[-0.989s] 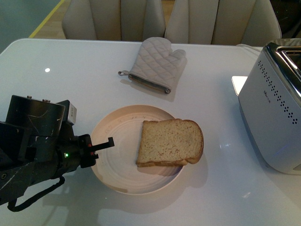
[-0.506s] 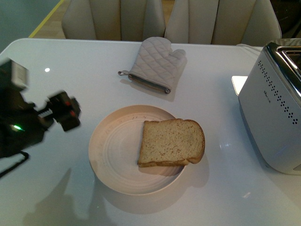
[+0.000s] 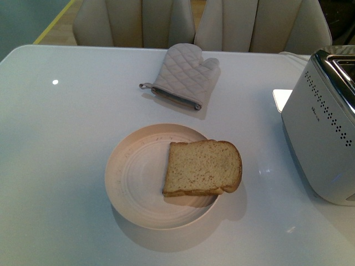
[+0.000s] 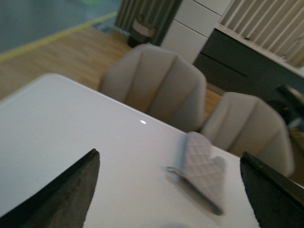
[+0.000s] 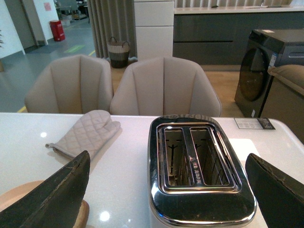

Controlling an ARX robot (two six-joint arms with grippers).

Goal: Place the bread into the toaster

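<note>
Now, starting at the left, the left gripper (image 4: 168, 156) shows only in its own wrist camera. Its two dark fingers (image 4: 71, 190) stand wide apart with nothing held, above the white table (image 3: 55, 138). That picture is blurred. It looks across the worktop toward the far edge, where two beige chairs (image 3: 133, 22) are drawn up. Neither arm shows in the front view.

A round, pale plate (image 3: 133, 177) sits on the table about midway between the left and right edges, close to the near edge. The bread (image 3: 202, 168) lies flat on the right half of the plate, its crust jutting a little past the rim toward the right edge. It is well apart from the toaster.

A grey quilted oven mitt (image 3: 183, 75) lies flat behind the plate, nearer the far edge, clear of both plate and bread.

The toaster (image 3: 321, 138) stands at the right edge, white-sided with rows of small dark holes. Its chrome top and two slots face up in the right wrist view.

The right gripper (image 5: 167, 156) hangs above and in front of the toaster, its fingers (image 5: 61, 190) spread wide and gripping nothing.
</note>
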